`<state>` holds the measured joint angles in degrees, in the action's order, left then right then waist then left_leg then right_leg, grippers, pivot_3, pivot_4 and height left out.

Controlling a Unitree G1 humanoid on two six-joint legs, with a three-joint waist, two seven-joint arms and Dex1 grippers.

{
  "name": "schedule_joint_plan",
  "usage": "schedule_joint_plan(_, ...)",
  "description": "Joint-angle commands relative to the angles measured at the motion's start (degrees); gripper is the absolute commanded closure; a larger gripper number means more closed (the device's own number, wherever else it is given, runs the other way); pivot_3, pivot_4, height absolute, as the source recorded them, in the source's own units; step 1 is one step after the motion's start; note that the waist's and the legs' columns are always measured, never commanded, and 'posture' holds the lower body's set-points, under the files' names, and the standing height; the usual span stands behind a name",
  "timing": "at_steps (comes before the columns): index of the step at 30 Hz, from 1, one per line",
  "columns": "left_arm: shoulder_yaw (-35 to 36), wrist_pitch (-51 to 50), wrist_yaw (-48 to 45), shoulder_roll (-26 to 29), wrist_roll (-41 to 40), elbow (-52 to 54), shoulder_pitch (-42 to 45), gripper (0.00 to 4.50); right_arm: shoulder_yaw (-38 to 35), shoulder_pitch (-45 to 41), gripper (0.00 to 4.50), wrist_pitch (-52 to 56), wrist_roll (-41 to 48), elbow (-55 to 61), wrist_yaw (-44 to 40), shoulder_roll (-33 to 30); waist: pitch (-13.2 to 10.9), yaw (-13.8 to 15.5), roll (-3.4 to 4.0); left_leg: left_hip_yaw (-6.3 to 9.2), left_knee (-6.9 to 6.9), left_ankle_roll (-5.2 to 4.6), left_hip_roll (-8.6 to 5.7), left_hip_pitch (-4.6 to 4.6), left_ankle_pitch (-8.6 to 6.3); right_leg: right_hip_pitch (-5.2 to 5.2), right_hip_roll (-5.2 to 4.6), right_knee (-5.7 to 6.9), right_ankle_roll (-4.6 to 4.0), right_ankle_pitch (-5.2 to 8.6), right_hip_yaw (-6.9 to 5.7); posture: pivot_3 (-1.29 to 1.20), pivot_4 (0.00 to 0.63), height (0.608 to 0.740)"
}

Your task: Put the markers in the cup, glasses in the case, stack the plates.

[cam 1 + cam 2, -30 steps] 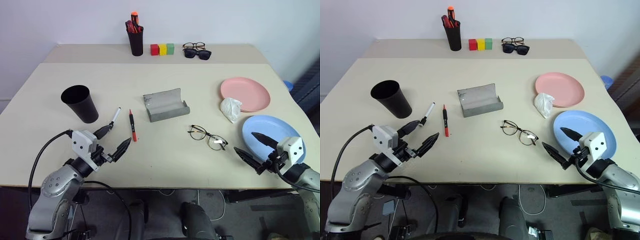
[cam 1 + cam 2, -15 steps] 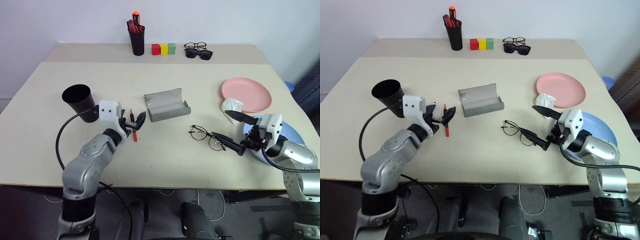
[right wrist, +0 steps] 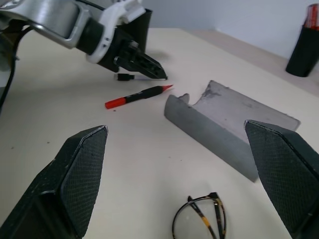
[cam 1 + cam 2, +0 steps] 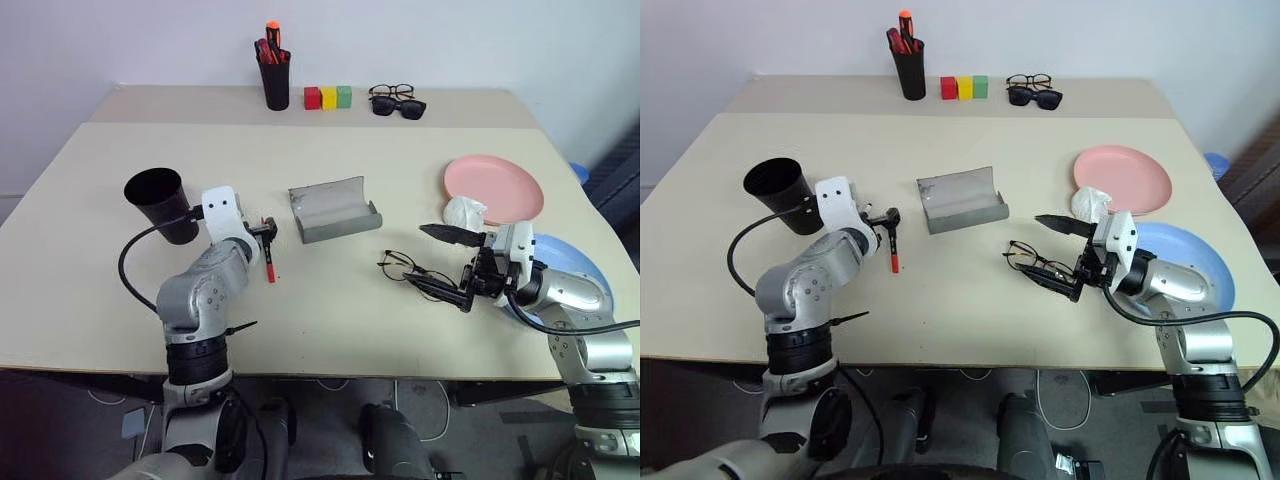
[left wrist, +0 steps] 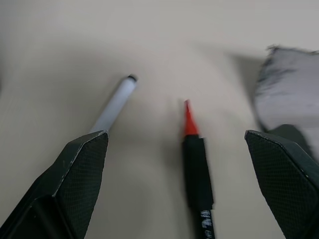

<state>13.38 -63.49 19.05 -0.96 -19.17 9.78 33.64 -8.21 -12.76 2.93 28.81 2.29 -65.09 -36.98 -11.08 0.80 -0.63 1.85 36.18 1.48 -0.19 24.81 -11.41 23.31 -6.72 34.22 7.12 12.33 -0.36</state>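
left gripper (image 5: 174, 184): jaws wide apart, empty, over the two markers
red marker (image 5: 195, 164): lies between the jaws, long axis along them, tip pointing away
black marker (image 5: 113, 107): just beside the left finger, angled
cup (image 4: 160, 205): near that arm (upright)
right gripper (image 4: 1058, 255): spread wide, empty, at the glasses (image 4: 1028, 262)
case (image 4: 333, 209): open, mid-table

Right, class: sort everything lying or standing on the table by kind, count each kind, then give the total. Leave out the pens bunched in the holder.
Loose markers: 2 (black-and-white, red)
Cups and holders: 2 (cup, pen holder)
Plates: 2 (pink, blue)
Pairs of glasses: 3 (wire-framed, clear pair, sunglasses)
Glasses case: 1
Coloured blocks: 3
Crumpled white wad: 1
Total: 14
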Motion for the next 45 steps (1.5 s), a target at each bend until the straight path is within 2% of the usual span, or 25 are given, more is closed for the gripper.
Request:
schedule_joint_plan(1,-0.54,-1.47,2.35,-1.64,2.70,-3.30,3.49,0.00,-1.12,-0.89,0.03,-1.77,-0.10,-0.08,-0.10,-0.16,0.00,-0.04,-0.01,0.00,0.01,0.00,0.00,0.00,0.00,-0.01,0.00,0.00,0.01,-0.01,0.00,0.00,0.150,0.740)
schedule_joint_plan(10,0.58,-2.70,2.68,-4.92,4.79,-9.74,8.34,0.00,-1.81,0.50,0.03,-4.10,-0.54,-0.59,0.44,0.06,0.00,0.02,-0.02,0.00,0.00,0.02,-0.02,0.00,0.01,-0.01,0.00,0.00,0.06,-0.03,0.00,0.00,0.150,0.740)
schedule_joint_plan(13,2.37,-5.12,3.69,-5.30,5.54,-11.11,9.69,0.90,-1.86,0.87,0.00,-4.52,-0.47,-0.47,0.83,0.13,0.00,-0.06,-0.02,0.00,0.00,0.02,-0.02,0.00,0.01,-0.01,0.00,0.00,0.07,-0.03,0.00,0.00,0.150,0.740)
schedule_joint_plan(20,4.23,-7.36,4.39,-5.60,7.14,-10.51,9.13,4.47,-1.43,0.65,0.00,-5.15,-0.61,-1.31,1.23,0.35,0.03,-0.01,-0.03,0.01,0.00,0.02,-0.02,-0.02,0.01,-0.04,0.00,0.00,0.10,-0.04,0.00,0.00,0.150,0.740)
schedule_joint_plan(24,3.49,-8.26,1.66,-4.72,6.22,-6.48,7.71,4.47,-0.76,-0.51,0.00,-5.46,-0.93,-2.55,1.22,0.66,0.03,-0.10,-0.03,0.00,0.00,0.03,-0.03,-0.03,0.01,-0.06,-0.01,-0.02,0.10,-0.05,0.00,0.00,0.150,0.740)
schedule_joint_plan(27,-3.14,-6.86,-7.49,0.90,4.05,1.83,5.05,4.47,-0.32,-1.48,0.00,-5.66,-1.28,-3.40,1.15,1.00,0.02,-0.28,-0.05,0.00,-0.04,0.04,-0.02,-0.06,0.01,-0.04,-0.01,0.01,0.09,-0.05,0.00,0.00,0.150,0.740)
schedule_joint_plan(30,-13.18,13.63,-21.89,12.00,6.67,13.25,0.97,4.47,0.13,-2.88,0.00,-5.98,-1.76,-4.82,0.91,1.42,-0.04,-0.64,-0.10,-0.02,-0.16,0.20,-0.01,-0.05,0.11,0.10,0.00,0.10,0.06,-0.05,0.02,0.00,0.150,0.740)
schedule_joint_plan(34,-16.83,35.67,-32.60,21.96,11.29,14.48,-1.55,4.47,0.93,-4.76,0.00,-6.56,-2.25,-6.63,0.46,2.00,0.02,-0.38,-0.02,-0.07,-0.20,0.29,0.01,-0.10,0.14,0.05,-0.01,0.01,-0.02,-0.08,0.06,0.00,0.150,0.740)
schedule_joint_plan(37,-13.46,36.97,-28.83,22.59,13.48,9.21,1.05,4.47,1.29,-6.10,0.00,-6.81,-2.73,-7.78,0.00,2.59,0.02,-0.04,-0.02,-0.09,-0.16,0.27,0.01,-0.14,0.14,-0.03,-0.02,-0.02,-0.05,-0.09,0.07,0.00,0.150,0.740)
schedule_joint_plan(41,-10.22,49.30,-18.74,24.20,22.20,-6.35,5.45,4.47,1.89,-7.72,0.00,-7.23,-3.27,-9.25,-0.28,3.25,0.00,-0.15,-0.06,-0.06,-0.12,0.25,0.00,-0.15,0.15,-0.04,-0.01,0.01,-0.02,-0.10,0.07,0.00,0.150,0.740)
schedule_joint_plan(45,-8.19,58.59,-11.46,25.11,26.55,-19.03,7.89,4.47,2.20,-8.31,0.00,-7.20,-3.53,-9.48,-0.40,3.63,-0.01,-0.18,-0.07,-0.08,-0.19,0.22,0.00,-0.17,0.14,-0.02,-0.01,0.03,0.19,-0.19,0.07,0.00,0.150,0.740)
